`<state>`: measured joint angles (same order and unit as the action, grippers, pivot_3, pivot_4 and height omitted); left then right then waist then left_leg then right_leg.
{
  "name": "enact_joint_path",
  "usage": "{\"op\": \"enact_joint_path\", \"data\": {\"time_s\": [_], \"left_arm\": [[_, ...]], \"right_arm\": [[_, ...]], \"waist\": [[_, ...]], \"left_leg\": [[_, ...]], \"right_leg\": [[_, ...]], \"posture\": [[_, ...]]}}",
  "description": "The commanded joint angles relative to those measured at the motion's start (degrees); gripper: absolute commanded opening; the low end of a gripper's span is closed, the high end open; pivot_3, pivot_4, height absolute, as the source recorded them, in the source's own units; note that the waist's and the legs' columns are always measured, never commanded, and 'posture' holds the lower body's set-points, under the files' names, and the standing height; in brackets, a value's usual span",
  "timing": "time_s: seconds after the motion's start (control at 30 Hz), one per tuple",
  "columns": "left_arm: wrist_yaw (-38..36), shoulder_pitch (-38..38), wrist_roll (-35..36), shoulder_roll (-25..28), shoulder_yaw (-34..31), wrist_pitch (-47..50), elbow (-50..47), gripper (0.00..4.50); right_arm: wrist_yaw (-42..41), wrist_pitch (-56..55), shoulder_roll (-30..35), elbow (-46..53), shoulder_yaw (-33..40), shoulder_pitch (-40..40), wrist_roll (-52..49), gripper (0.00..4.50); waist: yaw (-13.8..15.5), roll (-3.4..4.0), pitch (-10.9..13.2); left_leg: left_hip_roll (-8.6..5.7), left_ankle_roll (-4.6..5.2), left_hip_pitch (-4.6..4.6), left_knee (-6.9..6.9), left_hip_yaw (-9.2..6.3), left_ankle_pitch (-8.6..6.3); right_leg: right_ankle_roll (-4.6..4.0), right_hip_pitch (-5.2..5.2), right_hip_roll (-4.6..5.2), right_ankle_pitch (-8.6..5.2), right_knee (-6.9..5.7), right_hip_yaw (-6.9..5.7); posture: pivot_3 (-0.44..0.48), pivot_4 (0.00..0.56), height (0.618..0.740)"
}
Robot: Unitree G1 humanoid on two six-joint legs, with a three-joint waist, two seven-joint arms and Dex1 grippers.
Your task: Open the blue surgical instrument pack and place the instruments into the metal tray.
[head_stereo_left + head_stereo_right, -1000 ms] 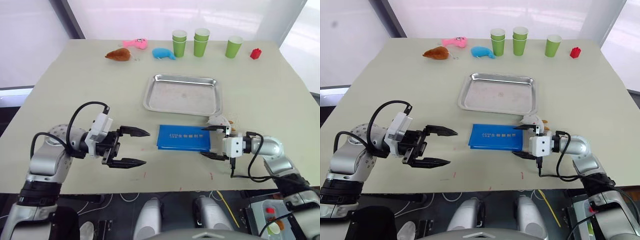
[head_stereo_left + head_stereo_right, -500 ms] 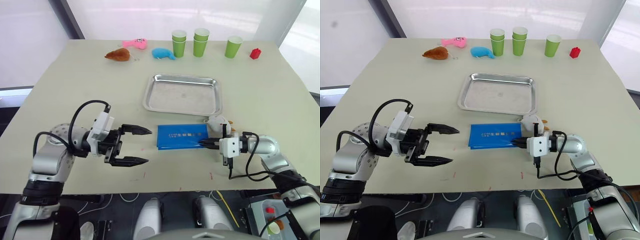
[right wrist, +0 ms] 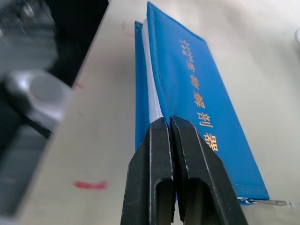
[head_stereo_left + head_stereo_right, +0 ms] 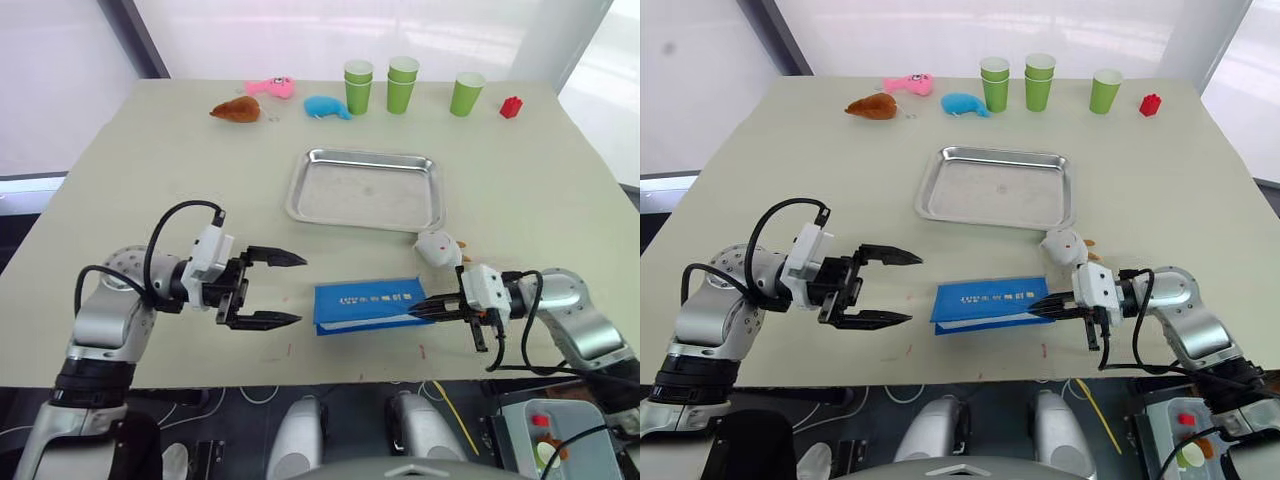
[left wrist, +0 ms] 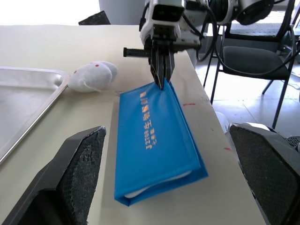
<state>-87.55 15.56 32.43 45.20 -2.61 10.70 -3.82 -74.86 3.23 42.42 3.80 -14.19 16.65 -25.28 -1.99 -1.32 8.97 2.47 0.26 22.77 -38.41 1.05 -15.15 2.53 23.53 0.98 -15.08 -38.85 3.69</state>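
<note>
The blue surgical instrument pack lies closed on the table, near the front edge and in front of the empty metal tray. My right gripper is shut on the right edge of the pack's top cover, which is raised a little so the pale lining shows. My left gripper hovers open just left of the pack, its fingers wide apart and touching nothing. The instruments are hidden inside the pack.
A small white plush toy sits between the tray and my right arm. Green cups, a red block, and blue, pink and brown toys line the far edge.
My right gripper shut on the pack's right edge and pulled it toward the front edge, lifting the cover slightly. My left gripper shifted a little right, still open.
</note>
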Motion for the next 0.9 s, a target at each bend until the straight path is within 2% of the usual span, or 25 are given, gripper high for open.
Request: {"op": "enact_joint_path", "data": {"time_s": [0.03, 0.17, 0.37, 0.6, 0.9], "left_arm": [[-0.69, -0.01, -0.26, -0.53, 0.63, -1.24, -0.38, 4.5], [0.23, -0.01, -1.67, -3.06, 2.23, -3.11, 1.07, 4.5], [3.02, 2.42, -3.72, -8.06, 2.73, -6.1, 7.43, 4.5], [3.91, 5.66, -4.27, -11.63, 2.45, -8.05, 14.3, 4.5], [-0.33, 7.3, -7.4, -12.77, 4.53, -13.07, 21.17, 4.5]], "right_arm": [[0.15, 11.12, 0.32, 3.85, 2.88, 3.79, -6.25, 0.02], [-0.41, 19.63, -0.59, 0.51, 1.76, 9.95, -6.04, 0.02], [-2.91, 19.99, -3.9, -7.08, -0.3, 16.3, -1.45, 0.02], [-4.57, 19.03, -5.97, -9.38, -0.06, 17.61, 0.48, 0.02], [-3.85, 20.05, -7.79, -11.6, 0.73, 18.92, 1.67, 0.02]], "waist": [[-0.04, 0.0, 0.0], [0.01, -0.01, 0.01], [0.13, -0.02, 0.01], [-0.03, -0.02, 0.01], [-0.29, -0.02, 0.01]], "left_leg": [[0.0, 0.0, 0.0, 0.0, -0.02, 0.0], [0.0, 0.0, 0.01, 0.0, -0.01, 0.0], [-0.01, 0.0, 0.05, 0.0, -0.03, 0.0], [-0.01, 0.0, 0.08, -0.01, -0.05, 0.0], [-0.01, 0.0, 0.06, 0.0, -0.07, 0.0]], "right_leg": [[0.0, 0.0, 0.0, 0.0, 0.0, -0.01], [0.0, 0.01, -0.01, 0.0, 0.01, -0.01], [0.0, 0.01, -0.01, 0.0, 0.02, -0.05], [0.0, 0.03, 0.0, 0.01, 0.01, -0.06], [0.0, 0.03, -0.02, 0.01, 0.0, -0.07]], "posture": [[0.0, 0.15, 0.74], [0.0, 0.15, 0.74], [0.0, 0.15, 0.74], [0.0, 0.15, 0.74], [0.0, 0.15, 0.74]]}}
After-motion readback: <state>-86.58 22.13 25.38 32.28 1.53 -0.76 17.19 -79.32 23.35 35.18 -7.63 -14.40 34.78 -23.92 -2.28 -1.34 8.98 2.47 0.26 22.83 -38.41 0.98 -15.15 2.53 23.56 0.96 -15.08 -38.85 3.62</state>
